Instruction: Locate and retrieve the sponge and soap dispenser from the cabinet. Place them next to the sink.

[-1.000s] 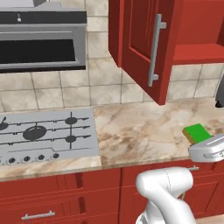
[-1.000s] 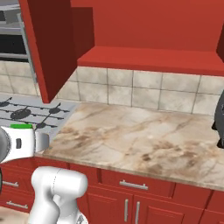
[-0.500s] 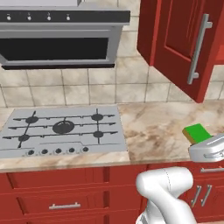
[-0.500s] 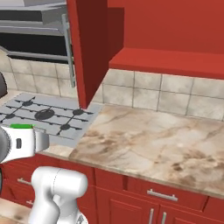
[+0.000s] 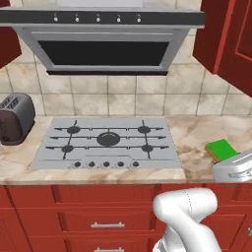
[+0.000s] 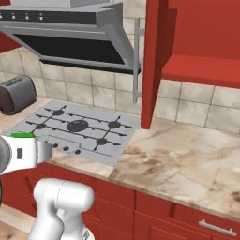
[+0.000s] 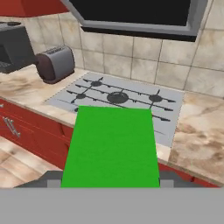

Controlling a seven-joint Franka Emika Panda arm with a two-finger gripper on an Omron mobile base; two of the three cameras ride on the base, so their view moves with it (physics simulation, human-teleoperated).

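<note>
Left base view: a dark rounded toaster [image 5: 15, 118] stands at far left on the beige marbled stone counter [image 5: 197, 135]. Right of it lies the grey flat gas hob [image 5: 106, 142], beneath a steel extractor hood [image 5: 106, 42]. Further right, the gripper [image 5: 231, 160] is clamped on the flat rectangular bright green sponge [image 5: 221, 149], carried above the counter's front edge. At far right, the red wall cabinet [image 5: 231, 39] has its door open.

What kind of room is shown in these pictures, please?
A home kitchen, rendered in simulation: a gas stove under a range hood, a toaster on the marble counter, and red cupboards below.
</note>
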